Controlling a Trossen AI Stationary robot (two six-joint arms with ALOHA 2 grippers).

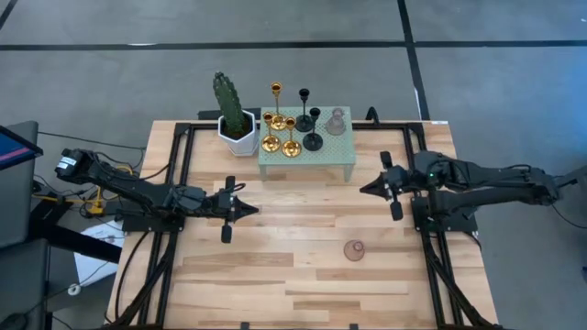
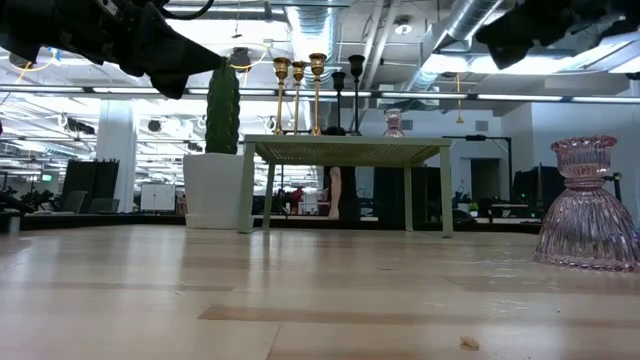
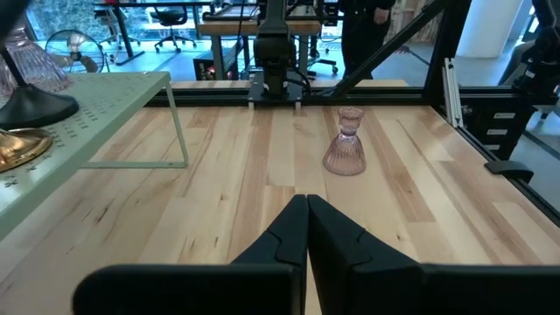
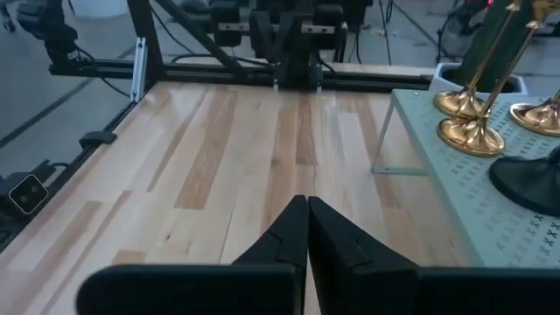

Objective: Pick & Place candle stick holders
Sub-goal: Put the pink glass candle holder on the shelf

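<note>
Standing on a small pale green stand [image 1: 307,158] at the far middle of the wooden bench [image 1: 275,266] are 6 of the candle stick holders: 3 gold holders [image 1: 278,121] on the side toward the cactus, 2 black holders [image 1: 309,119] beside them, and 1 pink glass holder [image 1: 337,121] at the other end. A second pink glass holder [image 1: 354,250] stands upright alone on the bare bench, nearer the front and toward the right arm's side, well apart from the stand. A green cactus [image 1: 228,101] in a white pot sits just beside the stand. The left gripper [image 1: 249,209] hangs above the bench's left half with its fingers pressed together, holding nothing. The right gripper [image 1: 366,190] hangs above the right half, likewise closed and empty, pointing toward the middle.
</note>
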